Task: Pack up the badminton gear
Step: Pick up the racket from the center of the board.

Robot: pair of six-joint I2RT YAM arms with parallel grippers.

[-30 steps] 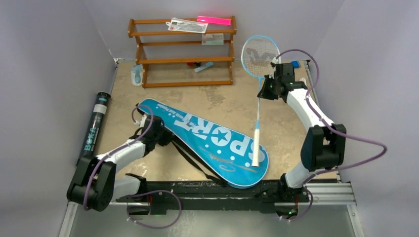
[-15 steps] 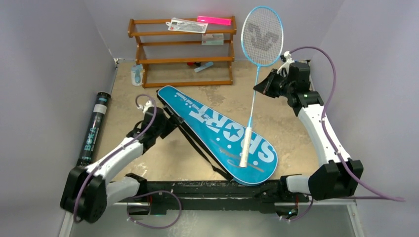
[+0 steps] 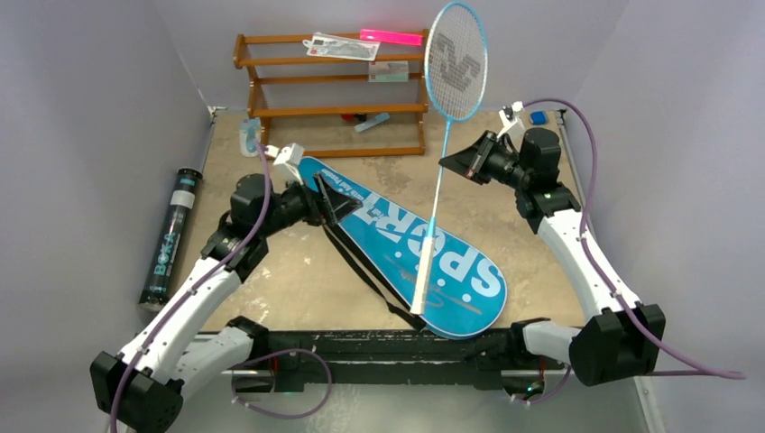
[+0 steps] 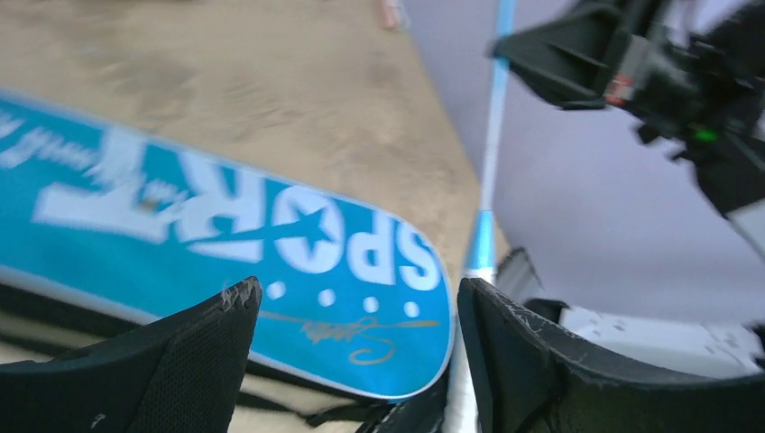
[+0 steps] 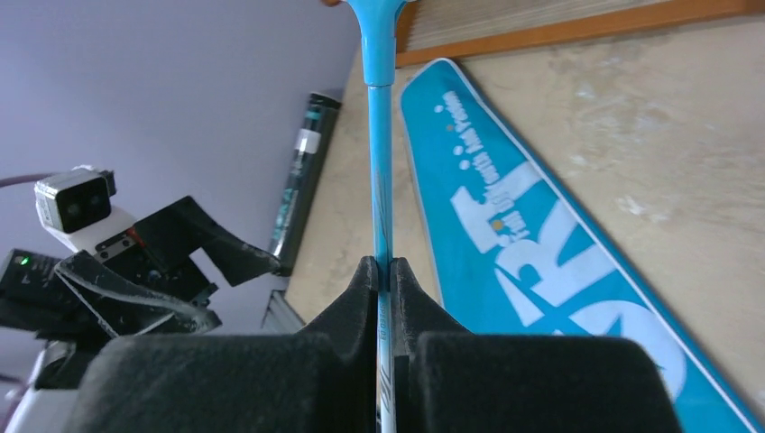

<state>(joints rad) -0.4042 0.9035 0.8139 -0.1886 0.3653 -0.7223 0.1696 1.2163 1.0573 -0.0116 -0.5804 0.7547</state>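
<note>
Racket (image 3: 437,194): light-blue frame and shaft, white strings with a dark logo, white handle. Clamped at the shaft in the right claw (image 5: 386,271), off the table (image 3: 541,239). Nearly level, head far, handle end over the bag's wide end, clear of it.
Bag (image 3: 406,248): blue, racket-shaped, white "SPORT" lettering and dots. Flat on the table, diagonal, narrow end far-left, wide round end at the near edge. Black strap trails along its near-left side.
Tube (image 3: 171,236): long, black, teal lettering, pale band near the far end. Lies lengthwise along the table's left edge, well apart from the bag.
</note>
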